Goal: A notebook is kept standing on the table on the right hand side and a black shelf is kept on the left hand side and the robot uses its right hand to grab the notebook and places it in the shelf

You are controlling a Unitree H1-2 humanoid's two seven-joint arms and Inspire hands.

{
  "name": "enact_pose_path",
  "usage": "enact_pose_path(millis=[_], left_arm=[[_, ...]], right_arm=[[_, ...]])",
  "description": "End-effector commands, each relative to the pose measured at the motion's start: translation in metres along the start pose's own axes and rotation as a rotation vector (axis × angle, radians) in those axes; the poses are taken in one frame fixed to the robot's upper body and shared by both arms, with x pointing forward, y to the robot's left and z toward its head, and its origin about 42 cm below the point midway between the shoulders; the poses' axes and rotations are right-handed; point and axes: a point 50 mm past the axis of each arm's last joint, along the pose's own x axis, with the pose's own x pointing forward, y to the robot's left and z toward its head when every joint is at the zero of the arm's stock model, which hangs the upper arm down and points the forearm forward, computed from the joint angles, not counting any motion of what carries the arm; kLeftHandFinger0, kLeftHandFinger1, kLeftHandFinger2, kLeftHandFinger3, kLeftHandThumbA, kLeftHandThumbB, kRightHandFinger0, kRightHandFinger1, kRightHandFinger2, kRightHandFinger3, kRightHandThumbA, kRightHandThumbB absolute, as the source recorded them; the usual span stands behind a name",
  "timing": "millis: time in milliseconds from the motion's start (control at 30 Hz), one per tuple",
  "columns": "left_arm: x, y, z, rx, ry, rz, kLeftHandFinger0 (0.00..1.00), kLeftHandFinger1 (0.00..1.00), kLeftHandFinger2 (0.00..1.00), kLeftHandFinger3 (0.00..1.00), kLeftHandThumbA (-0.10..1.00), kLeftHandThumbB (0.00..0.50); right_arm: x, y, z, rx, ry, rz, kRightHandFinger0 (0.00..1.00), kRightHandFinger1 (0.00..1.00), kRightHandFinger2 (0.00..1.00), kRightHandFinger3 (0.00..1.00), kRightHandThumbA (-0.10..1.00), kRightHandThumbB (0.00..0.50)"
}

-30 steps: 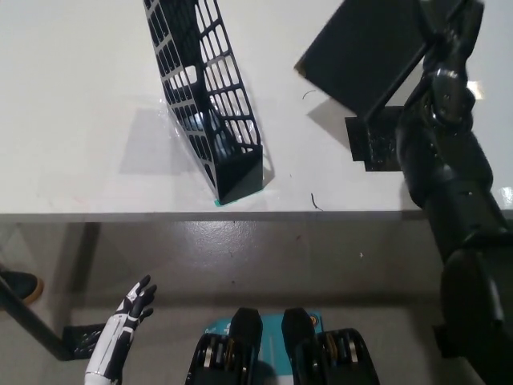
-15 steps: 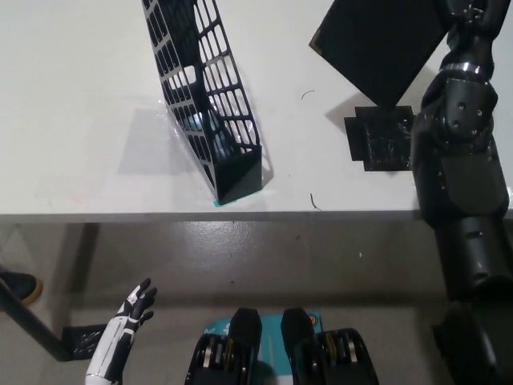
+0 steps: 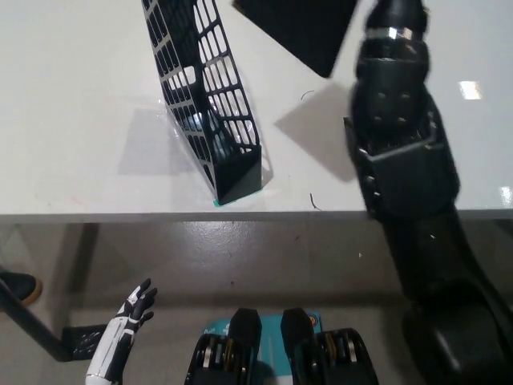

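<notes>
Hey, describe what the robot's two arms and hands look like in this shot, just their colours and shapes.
The left robot hand is slim and white with dark fingers, on a white forearm with black trim. The right arm is all black and bulky, built of rounded glossy segments with small screws and a pale ring near the wrist. The right robot hand itself is out of frame.

The black notebook [image 3: 300, 28] hangs in the air at the far edge of the picture, tilted, above the white table [image 3: 80, 104] and just right of the top of the black shelf [image 3: 207, 96]. Its shadow falls on the table below it. The black right arm [image 3: 401, 160] reaches up from the near right to the notebook; the right hand itself is out of sight. The slotted shelf stands upright near the table's near edge. The white left hand [image 3: 132, 309] rests low at the near left, fingers spread.
</notes>
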Motion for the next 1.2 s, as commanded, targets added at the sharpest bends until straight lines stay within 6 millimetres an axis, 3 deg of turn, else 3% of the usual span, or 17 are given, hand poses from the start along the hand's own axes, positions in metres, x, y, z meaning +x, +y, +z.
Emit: enact_pose_path(millis=[0,167,400,700,967,1167], left_arm=[[0.001,0.005,0.009,0.032,-0.057,-0.019,1.00,1.00,1.00,1.00,1.00,0.122],[0.002,0.005,0.011,0.031,-0.060,-0.015,1.00,1.00,1.00,1.00,1.00,0.128],[0.000,0.006,0.009,0.037,-0.060,-0.022,1.00,1.00,1.00,1.00,1.00,0.115],[-0.003,0.004,0.008,0.004,-0.055,-0.033,1.00,1.00,1.00,1.00,1.00,0.128],[0.000,0.006,0.010,0.021,-0.061,-0.038,1.00,1.00,1.00,1.00,1.00,0.153],[-0.002,0.005,0.008,0.016,-0.041,-0.042,1.00,1.00,1.00,1.00,1.00,0.160]], right_arm=[[0.043,0.038,0.073,-0.043,-0.262,-0.021,0.00,0.15,0.65,0.77,-0.10,0.124],[0.035,0.049,0.059,-0.050,-0.223,0.002,0.00,0.16,0.66,0.81,-0.10,0.112],[0.029,0.057,0.033,-0.051,-0.142,0.003,0.00,0.12,0.62,0.77,-0.10,0.117],[0.022,0.075,-0.014,-0.131,-0.028,0.036,0.00,0.13,0.64,0.80,-0.10,0.114],[0.012,0.079,-0.042,-0.149,0.042,0.030,0.00,0.02,0.56,0.62,-0.10,0.106],[0.001,0.089,-0.050,-0.123,0.097,0.041,0.00,0.02,0.57,0.62,-0.10,0.097]])
